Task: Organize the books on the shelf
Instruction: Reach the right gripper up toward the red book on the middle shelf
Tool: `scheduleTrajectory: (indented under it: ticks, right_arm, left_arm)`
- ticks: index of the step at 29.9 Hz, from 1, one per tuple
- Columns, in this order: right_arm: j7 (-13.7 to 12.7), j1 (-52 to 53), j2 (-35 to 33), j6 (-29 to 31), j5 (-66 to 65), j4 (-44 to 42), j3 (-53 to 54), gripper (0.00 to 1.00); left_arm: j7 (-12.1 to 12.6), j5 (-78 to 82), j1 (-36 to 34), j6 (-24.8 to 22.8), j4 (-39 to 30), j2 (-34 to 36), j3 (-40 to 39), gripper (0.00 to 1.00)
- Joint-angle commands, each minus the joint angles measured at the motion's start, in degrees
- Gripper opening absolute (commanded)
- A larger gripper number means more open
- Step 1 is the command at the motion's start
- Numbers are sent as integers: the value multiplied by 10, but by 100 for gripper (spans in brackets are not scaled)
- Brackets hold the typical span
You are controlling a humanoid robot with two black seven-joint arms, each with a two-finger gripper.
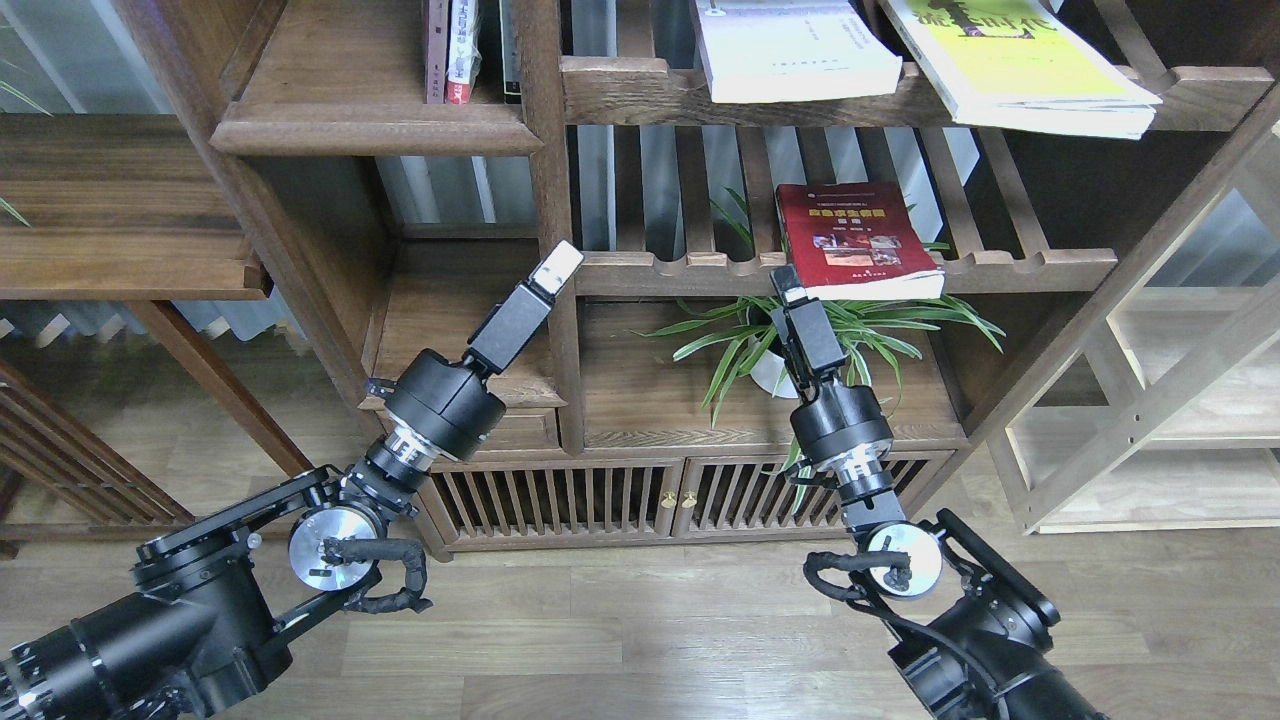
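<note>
Three books (858,250) lie on slatted shelves (850,270) above wood flooring (640,620); left gripper empty, though whether it is open is unclear; right gripper's grip state unclear.

One view only, from the robot's head, looking forward and steeply down. Near bottom: wood floor (640,640) and both arms entering from the lower corners, left arm (300,540) and right arm (900,560). Far: bookcase (550,200) fills the upper frame, seen close, its top cut off. Pale rack (1150,430) at right edge.
</note>
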Motion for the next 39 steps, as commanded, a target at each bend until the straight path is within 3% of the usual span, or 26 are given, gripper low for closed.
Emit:
scheduleTrajectory:
  ticks: [1, 4, 6, 23, 29, 33, 39]
  right_arm:
    - [0, 0, 0, 0, 0, 0, 0, 100]
    - [0, 0, 0, 0, 0, 0, 0, 100]
    - [0, 0, 0, 0, 0, 0, 0, 100]
    - [0, 20, -13, 0, 96, -54, 8, 100]
    - [-2, 39, -21, -98, 119, -56, 24, 100]
    - [-17, 40, -22, -166, 141, -58, 25, 100]
    - [-39, 66, -21, -221, 164, -80, 27, 100]
  left_arm:
    - [0, 1, 0, 0, 4, 0, -1, 92]
    - [0, 1, 1, 0, 6, 1, -1, 90]
    - [0, 0, 0, 0, 5, 2, -1, 99]
    - [0, 0, 13, 0, 29, 51, -71, 99]
    - [0, 0, 32, 0, 28, 55, -71, 99]
    - [0, 0, 40, 0, 28, 59, -73, 99]
    - [0, 0, 53, 0, 28, 65, -75, 99]
